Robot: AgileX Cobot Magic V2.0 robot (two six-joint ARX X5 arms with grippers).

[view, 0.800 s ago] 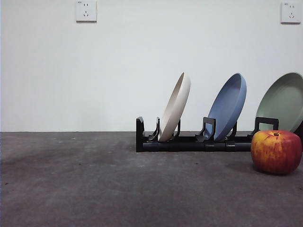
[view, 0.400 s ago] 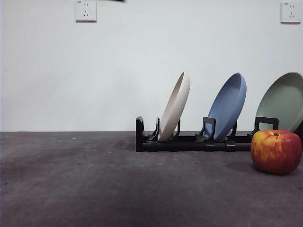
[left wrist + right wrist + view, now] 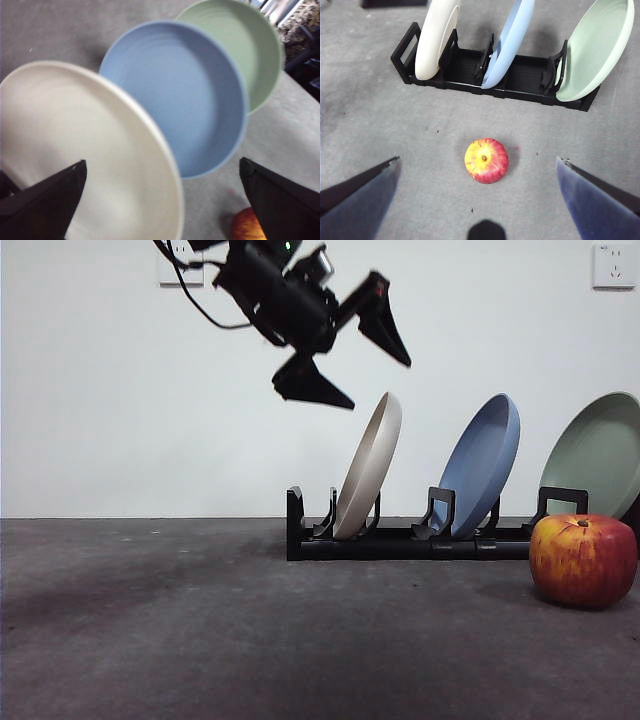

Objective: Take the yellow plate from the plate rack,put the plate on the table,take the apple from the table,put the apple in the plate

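The yellow plate point(image 3: 370, 465) is cream-coloured and leans in the leftmost slot of the black plate rack point(image 3: 400, 540) on the table point(image 3: 200, 630). My left gripper point(image 3: 380, 383) hangs open just above the plate's top edge, one jaw on each side, not touching it. In the left wrist view the gripper point(image 3: 161, 162) straddles the plate's rim point(image 3: 90, 150). The apple point(image 3: 583, 562) rests on the table at the right, in front of the rack. My right gripper point(image 3: 477, 159) is open and empty, high above the apple point(image 3: 486, 160) and the rack point(image 3: 465, 67).
A blue plate point(image 3: 482, 475) stands in the middle slot and a pale green plate point(image 3: 600, 455) in the right slot. A white wall with two sockets stands behind the rack.
My left arm has come down into the front view from the top left, its open jaws now over the yellow plate's top edge. Plates and apple have not moved.
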